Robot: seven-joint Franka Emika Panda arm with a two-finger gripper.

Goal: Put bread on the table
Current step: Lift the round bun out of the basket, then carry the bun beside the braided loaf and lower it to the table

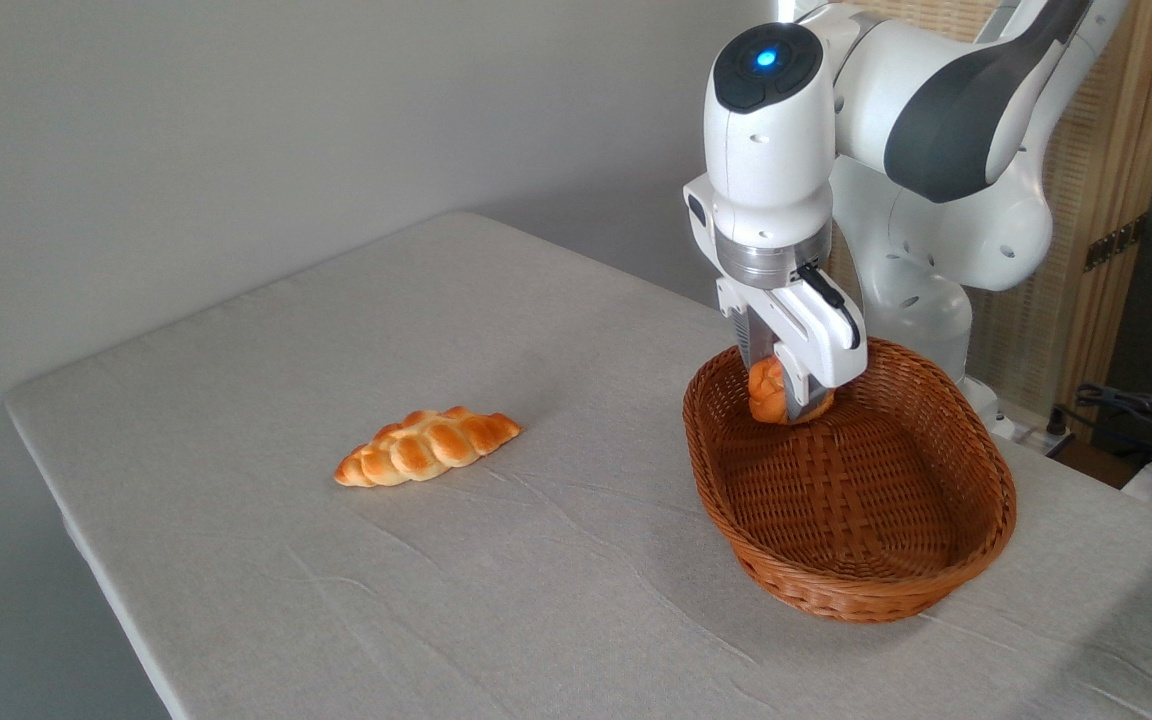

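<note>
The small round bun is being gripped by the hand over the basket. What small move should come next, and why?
Probably a short lift straight up. The hand is closing on the small round bun, which sits low inside the wicker basket, near its far rim. Rising first should clear the rim before carrying the bun left to the bare table, short of the braided loaf.

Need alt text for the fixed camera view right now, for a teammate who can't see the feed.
A white robot arm's gripper is closing on a small orange bun inside a brown wicker basket at the right of a grey-clothed table. A long braided loaf lies on the cloth to the left, apart from the basket.
</note>
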